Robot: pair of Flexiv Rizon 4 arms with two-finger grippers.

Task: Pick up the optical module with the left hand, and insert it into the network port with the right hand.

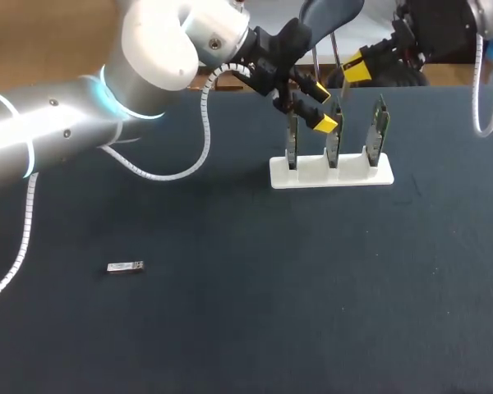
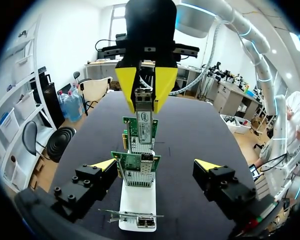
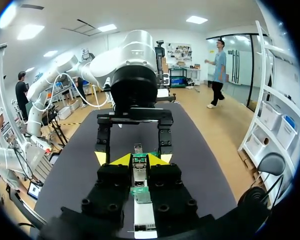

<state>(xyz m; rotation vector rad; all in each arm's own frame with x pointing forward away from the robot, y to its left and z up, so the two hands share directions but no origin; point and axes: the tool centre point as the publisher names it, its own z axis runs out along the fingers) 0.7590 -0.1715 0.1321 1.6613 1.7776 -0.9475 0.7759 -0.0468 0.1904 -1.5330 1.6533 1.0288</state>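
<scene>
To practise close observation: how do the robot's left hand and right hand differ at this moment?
The left hand is open and empty; the right hand is shut on an optical module. The left hand's fingers stand wide apart, the right hand's close together. Both have yellow tips and face each other across the white rack of cards.

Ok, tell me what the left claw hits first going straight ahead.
Probably the green network card standing on the white stand, between the open fingers of the left claw; depth is unclear.
</scene>
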